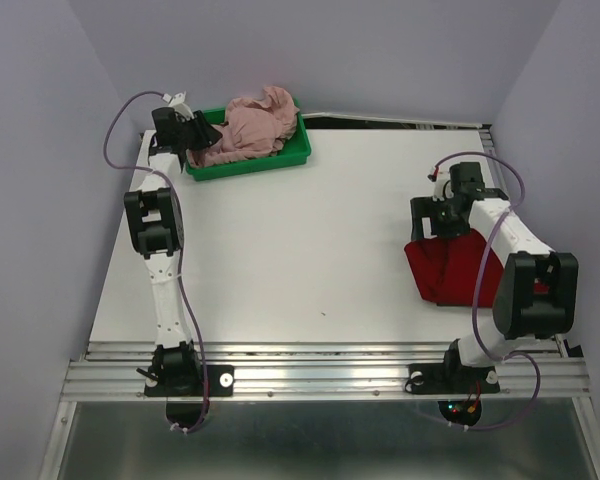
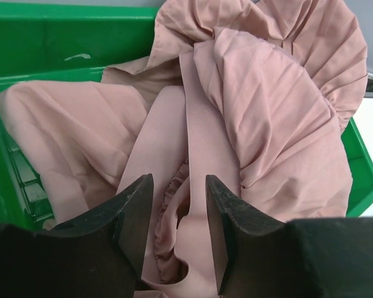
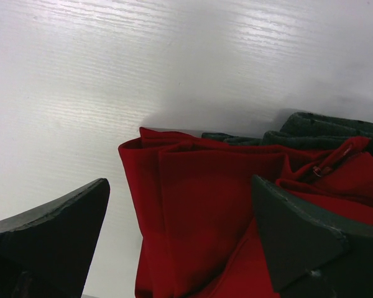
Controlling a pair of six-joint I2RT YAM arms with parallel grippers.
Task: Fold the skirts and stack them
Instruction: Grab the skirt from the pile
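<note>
Pale violet walls (image 1: 40, 150) enclose a white table (image 1: 310, 240). At far left, a green tray (image 1: 250, 167) holds the crumpled pink skirt (image 1: 255, 125); the left gripper (image 2: 179, 181) sits in it, jaws part-way apart around a fold, whether pinching it I cannot tell. At right, the dark red skirt (image 1: 442, 272) lies on the table, partly covered by the right gripper (image 3: 180, 182), whose jaws stand spread wide above its edge.

Bright, even light; perhaps slight blur.
</note>
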